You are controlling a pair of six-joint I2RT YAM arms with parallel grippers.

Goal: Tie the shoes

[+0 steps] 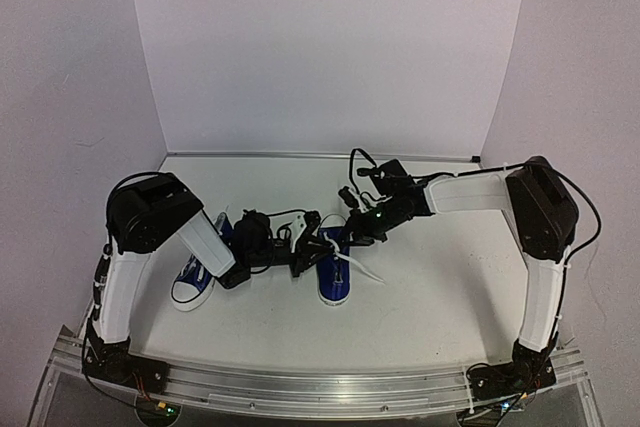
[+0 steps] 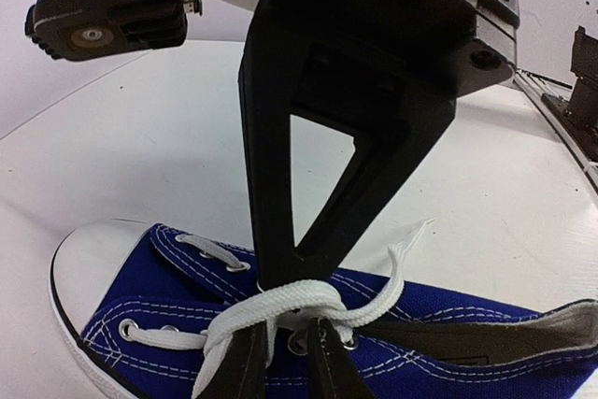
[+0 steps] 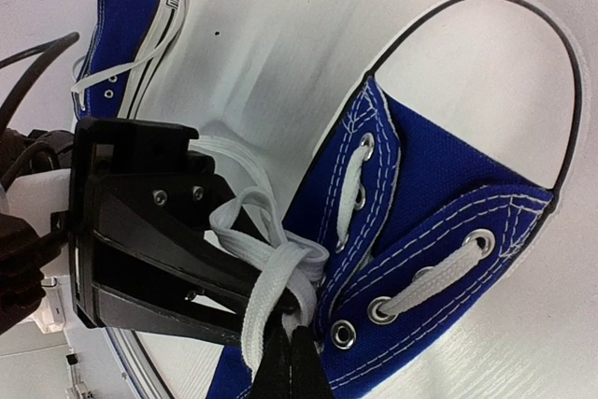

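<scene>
Two blue sneakers lie on the white table. One (image 1: pixel 193 282) lies at the left under my left arm, untouched; it also shows in the right wrist view (image 3: pixel 117 16). Both grippers meet over the other shoe (image 1: pixel 333 282), at the first crossing of its white lace (image 2: pixel 290 304). My right gripper (image 1: pixel 345 245) is shut on the lace at that knot (image 3: pixel 299 263), with its tips (image 3: pixel 291 343) pressed together. My left gripper (image 2: pixel 285 324) has its fingers slightly apart just under the knot, and lace drapes over one finger (image 2: pixel 229 362). One lace end (image 2: pixel 406 249) lies free across the shoe.
White walls close the table at the back and both sides. An aluminium rail (image 1: pixel 320 387) with both arm bases runs along the near edge. A loose lace strand (image 1: pixel 365 273) trails onto the table to the right of the middle shoe.
</scene>
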